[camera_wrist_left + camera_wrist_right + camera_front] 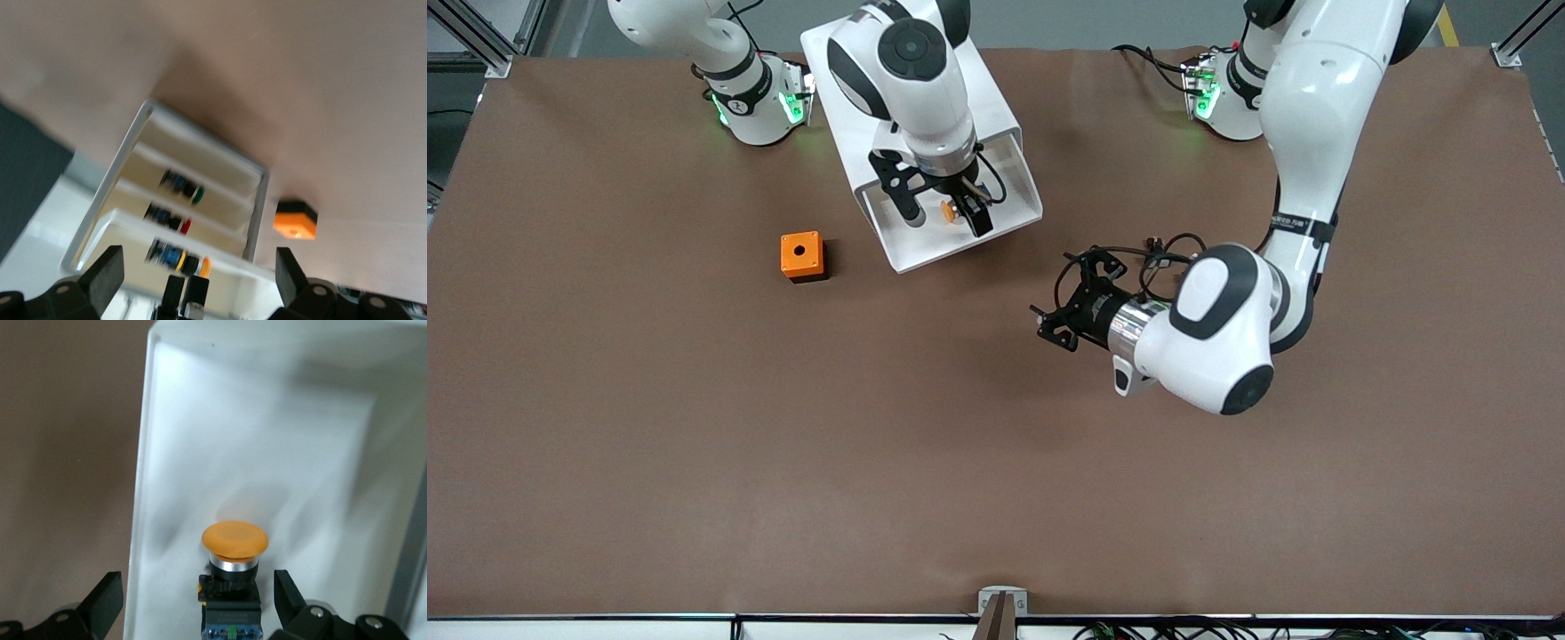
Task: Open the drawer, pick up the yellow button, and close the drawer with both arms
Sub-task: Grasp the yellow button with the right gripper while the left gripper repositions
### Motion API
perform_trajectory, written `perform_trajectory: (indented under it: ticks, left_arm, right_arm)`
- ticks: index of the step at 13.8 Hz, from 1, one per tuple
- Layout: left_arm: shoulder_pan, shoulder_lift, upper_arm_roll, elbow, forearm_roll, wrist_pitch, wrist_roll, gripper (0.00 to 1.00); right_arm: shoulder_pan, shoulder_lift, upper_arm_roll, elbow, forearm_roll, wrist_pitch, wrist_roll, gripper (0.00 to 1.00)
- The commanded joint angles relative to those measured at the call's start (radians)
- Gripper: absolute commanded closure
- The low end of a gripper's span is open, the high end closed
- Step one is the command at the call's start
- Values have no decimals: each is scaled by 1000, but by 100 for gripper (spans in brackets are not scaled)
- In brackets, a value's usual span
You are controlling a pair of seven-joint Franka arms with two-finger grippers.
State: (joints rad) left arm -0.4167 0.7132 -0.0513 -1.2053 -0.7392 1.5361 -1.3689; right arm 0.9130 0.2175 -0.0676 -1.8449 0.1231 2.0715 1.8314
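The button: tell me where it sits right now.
The button lies in the open drawer of the white cabinet, between the open fingers of the right gripper, farther from the front camera than the orange box.

White glossy arms [1316, 133], black joint caps, green-lit bases [760, 107], black grippers [1080, 307], looped black cables [1138, 262], silver wrist ring

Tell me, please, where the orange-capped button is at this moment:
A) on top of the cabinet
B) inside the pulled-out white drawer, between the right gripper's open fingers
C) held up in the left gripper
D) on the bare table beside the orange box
B: the button sits in the open drawer, with the right gripper spread on either side of it; the left gripper is empty.
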Motion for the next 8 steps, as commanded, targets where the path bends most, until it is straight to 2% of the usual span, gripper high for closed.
perform_trajectory:
  ticks: [1, 3, 6, 8]
  left_arm:
    - [-72, -72, 7, -27, 162, 146, 63, 0]
    - [-122, -87, 4, -36, 280, 255, 67, 0]
    - [-189, -86, 2, -53, 444, 378, 64, 0]
    - [-211, -84, 2, -69, 533, 436, 65, 0]
  right_arm:
    - [24, 19, -15, 9, 9, -2, 22, 0]
    - [32, 25, -14, 10, 9, -11, 20, 9]
    - [32, 25, -12, 16, 13, -14, 11, 37]
    - [40, 25, -12, 27, 30, -16, 11, 59]
